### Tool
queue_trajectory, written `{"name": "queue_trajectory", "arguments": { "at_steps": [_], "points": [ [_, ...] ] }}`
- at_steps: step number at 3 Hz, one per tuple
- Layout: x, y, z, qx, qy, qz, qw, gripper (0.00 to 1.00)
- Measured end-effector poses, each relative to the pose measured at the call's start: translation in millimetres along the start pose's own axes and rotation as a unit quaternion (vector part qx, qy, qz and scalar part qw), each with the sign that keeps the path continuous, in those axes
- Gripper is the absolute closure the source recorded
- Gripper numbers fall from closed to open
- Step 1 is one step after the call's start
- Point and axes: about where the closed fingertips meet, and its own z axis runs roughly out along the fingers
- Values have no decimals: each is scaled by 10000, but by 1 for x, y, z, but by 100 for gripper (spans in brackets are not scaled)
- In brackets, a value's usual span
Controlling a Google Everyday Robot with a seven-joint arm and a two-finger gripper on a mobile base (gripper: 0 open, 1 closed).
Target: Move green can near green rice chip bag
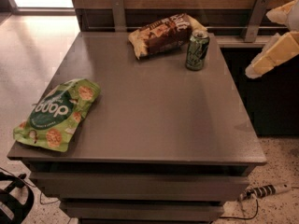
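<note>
On my grey table [154, 120] I see the green rice chip bag [56, 113] lower left, the green can [197, 50] beside a brown snack bag [161, 34] top centre; the gripper [268, 55] hangs upper right.
</note>
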Motion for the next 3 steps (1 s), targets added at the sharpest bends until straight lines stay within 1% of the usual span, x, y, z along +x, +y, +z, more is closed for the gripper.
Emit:
{"name": "queue_trajectory", "arguments": {
  "at_steps": [1, 2, 3],
  "points": [
    [-5, -24, 21, -10, -670, 218, 9975, 0],
    [-9, -41, 44, -8, -1093, 295, 9936, 0],
    [-14, -51, 72, 40, -1302, 410, 9906, 0]
  ]
}}
